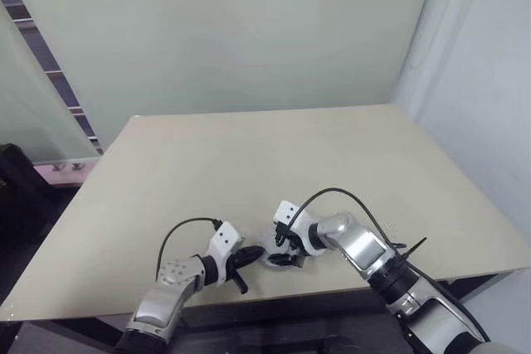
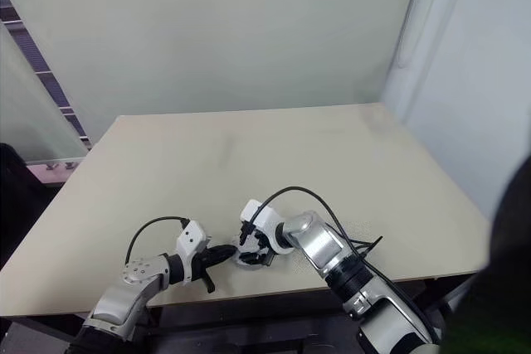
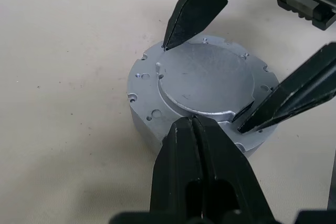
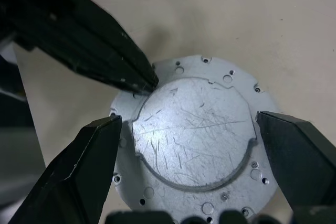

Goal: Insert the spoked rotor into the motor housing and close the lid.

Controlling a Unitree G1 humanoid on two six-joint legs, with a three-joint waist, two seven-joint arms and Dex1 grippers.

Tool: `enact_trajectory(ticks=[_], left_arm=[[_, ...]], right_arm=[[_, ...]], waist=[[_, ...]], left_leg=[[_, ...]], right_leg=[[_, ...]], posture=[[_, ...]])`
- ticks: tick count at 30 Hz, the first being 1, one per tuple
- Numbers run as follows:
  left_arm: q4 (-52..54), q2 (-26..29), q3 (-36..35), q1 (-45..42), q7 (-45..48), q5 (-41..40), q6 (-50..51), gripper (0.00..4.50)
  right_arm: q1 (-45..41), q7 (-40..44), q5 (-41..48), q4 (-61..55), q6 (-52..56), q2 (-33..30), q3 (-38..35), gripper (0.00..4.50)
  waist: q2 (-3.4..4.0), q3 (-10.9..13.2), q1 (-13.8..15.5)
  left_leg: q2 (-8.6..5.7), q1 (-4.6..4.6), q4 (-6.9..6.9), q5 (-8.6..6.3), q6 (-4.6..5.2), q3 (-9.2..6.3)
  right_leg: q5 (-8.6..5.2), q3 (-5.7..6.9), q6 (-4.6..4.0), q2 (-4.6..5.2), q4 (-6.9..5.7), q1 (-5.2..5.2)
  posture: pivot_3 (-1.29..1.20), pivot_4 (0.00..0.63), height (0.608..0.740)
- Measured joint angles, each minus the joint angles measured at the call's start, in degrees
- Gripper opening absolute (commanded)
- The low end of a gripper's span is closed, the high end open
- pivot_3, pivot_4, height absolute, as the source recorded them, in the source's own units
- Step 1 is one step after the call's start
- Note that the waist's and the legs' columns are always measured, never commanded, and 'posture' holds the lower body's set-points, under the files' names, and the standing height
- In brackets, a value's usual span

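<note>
Left wrist view: motor housing (image 3: 202,90) sits closed.

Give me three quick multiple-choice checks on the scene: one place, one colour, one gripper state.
1. Where on the table is the motor housing?
A. At the far back corner
B. Near the front edge, between the two grippers
C. On the far left side, away from both grippers

2. What colour is the housing's upper face?
A. Scratched silver-grey
B. Black
C. Copper-brown

3. How does the right gripper stand?
A. Shut, fingers pressed together
B. Shut and lifted clear of the housing
C. Open, one finger on each side of the housing

Answers:
1 B: the head views show it by the front edge between both grippers.
2 A: both wrist views show a scratched bare-metal face.
3 C: the right wrist view shows its fingers spread astride the housing, while the left gripper is shut at the rim.
</note>
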State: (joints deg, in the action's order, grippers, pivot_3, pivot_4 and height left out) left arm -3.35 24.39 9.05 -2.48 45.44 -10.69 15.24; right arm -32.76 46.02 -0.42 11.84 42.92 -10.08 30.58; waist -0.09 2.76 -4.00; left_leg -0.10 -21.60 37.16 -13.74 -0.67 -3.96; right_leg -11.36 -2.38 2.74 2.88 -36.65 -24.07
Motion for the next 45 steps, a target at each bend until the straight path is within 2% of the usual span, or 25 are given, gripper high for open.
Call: enact_trajectory(ticks=[3, 10, 16, 20, 26, 45], left_arm=[[0.00, -0.01, 0.00, 0.00, 0.05, 0.26, -0.16, 0.00], [0.00, -0.19, -0.02, -0.07, 0.23, 0.66, -0.20, 0.00], [-0.53, -0.48, 0.00, -0.46, 0.61, 0.71, -0.22, 0.00], [-0.71, -0.49, 0.00, -0.62, 0.90, 0.72, -0.28, 0.00], [-0.74, -0.51, 0.01, -0.64, 0.91, 0.78, -0.31, 0.00], [-0.74, -0.15, -0.20, -0.60, 0.96, 0.90, -0.30, 0.00]], right_arm=[[0.19, -0.98, 2.84, 0.07, 2.44, 1.61, -4.77, 4.48], [-0.77, -3.03, 13.37, 0.06, 15.47, 4.68, -20.11, 4.48], [-3.06, -10.82, 17.95, 4.45, 27.76, 6.18, -32.59, 4.48], [-3.03, -14.88, 19.48, 9.64, 32.38, 6.72, -38.44, 4.48], [-3.00, -17.42, 21.39, 14.93, 35.38, 6.80, -43.50, 4.48], [-2.29, -20.49, 25.96, 18.08, 39.43, 12.58, -50.00, 4.48]], waist=[[0.00, 0.01, -0.01], [0.02, 0.01, 0.06], [0.02, 0.00, 0.30], [0.06, 0.01, 0.38], [0.10, 0.00, 0.36], [0.12, -0.01, -0.08]], left_leg=[[0.00, -0.01, 0.00, 0.00, 0.00, 0.00], [-0.02, -0.01, 0.00, 0.00, 0.00, -0.01], [-0.04, -0.01, 0.00, 0.01, 0.01, -0.01], [-0.04, -0.02, -0.01, 0.01, 0.02, 0.00], [-0.05, -0.02, -0.01, 0.02, 0.04, 0.02], [-0.02, 0.00, 0.00, 0.03, 0.05, 0.01]], right_leg=[[0.00, -0.01, 0.00, 0.00, 0.00, 0.00], [0.00, -0.01, 0.00, 0.00, -0.01, 0.01], [0.01, -0.03, 0.00, 0.00, -0.01, 0.03], [0.01, -0.05, 0.00, 0.00, -0.01, 0.02], [0.01, -0.08, 0.00, 0.00, 0.00, 0.05], [0.01, -0.06, 0.00, -0.01, -0.01, 0.04]], posture=[[0.00, 0.000, 0.740], [0.00, 0.000, 0.740], [0.00, 0.000, 0.740], [0.00, 0.000, 0.740], [0.00, 0.000, 0.740], [0.00, 0.000, 0.740]])
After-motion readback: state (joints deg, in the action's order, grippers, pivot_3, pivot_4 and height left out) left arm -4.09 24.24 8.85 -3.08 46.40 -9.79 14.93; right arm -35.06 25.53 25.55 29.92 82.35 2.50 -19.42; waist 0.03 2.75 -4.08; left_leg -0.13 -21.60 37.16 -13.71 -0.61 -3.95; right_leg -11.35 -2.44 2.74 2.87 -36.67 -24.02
